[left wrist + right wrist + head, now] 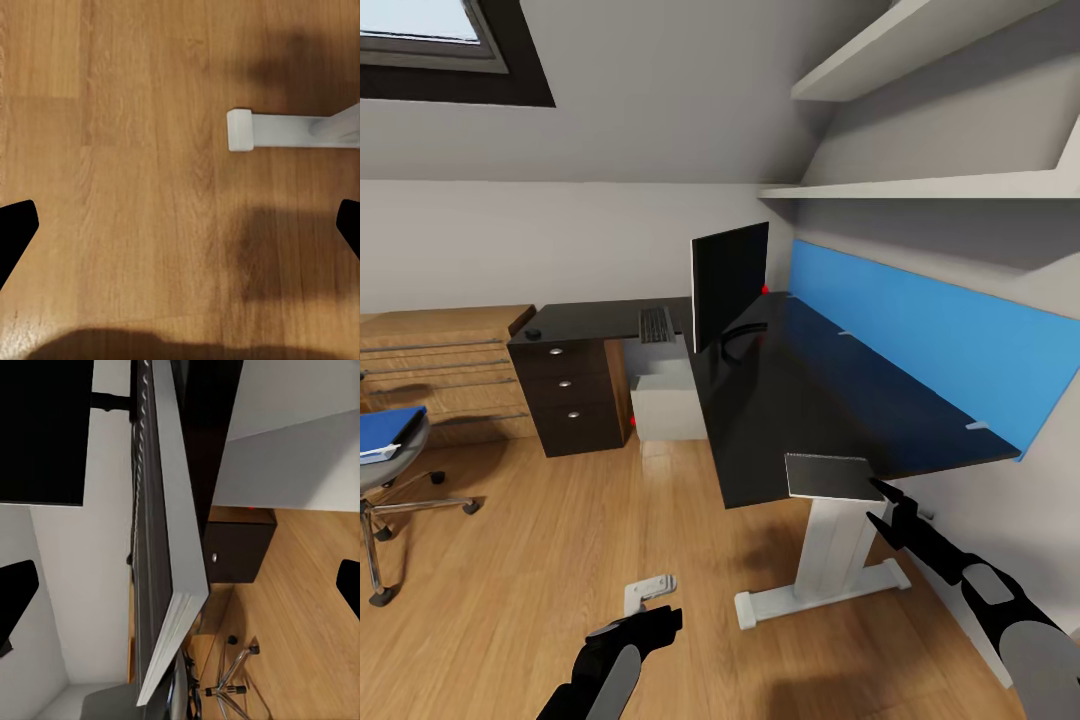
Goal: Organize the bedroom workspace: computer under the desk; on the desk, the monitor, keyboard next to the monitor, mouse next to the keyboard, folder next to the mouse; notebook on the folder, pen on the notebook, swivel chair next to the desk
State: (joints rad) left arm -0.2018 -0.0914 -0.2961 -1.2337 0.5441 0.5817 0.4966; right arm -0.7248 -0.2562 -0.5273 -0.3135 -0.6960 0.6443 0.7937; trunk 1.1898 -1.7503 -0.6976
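On the desk [830, 400], at its 6 o'clock edge, lies the grey notebook [828, 476]; no readable writing anywhere. Right gripper [882, 505] touches its corner, jaws spread around it (grip uncertain). Left gripper [650, 620] hangs wide open, empty, over the floor [560, 540]. Monitor [728, 283], keyboard [656, 325] at 11 o'clock; blue folder [388, 430] on the swivel chair [395, 480].

So the left wrist cam is pointed straight down at the wooden floor [135, 150], warm brown planks with visible grain. The left claw [180, 225] has its two dark fingertips [16, 225] poking in at opposite edges of the picture, spread wide with bare floor between them. A white foot bar of the desk [277, 129] lies flat on the floor, its squared end cap closest to the middle. A few soft dark shadows sit on the planks, the biggest one along the edge nearest the camera.
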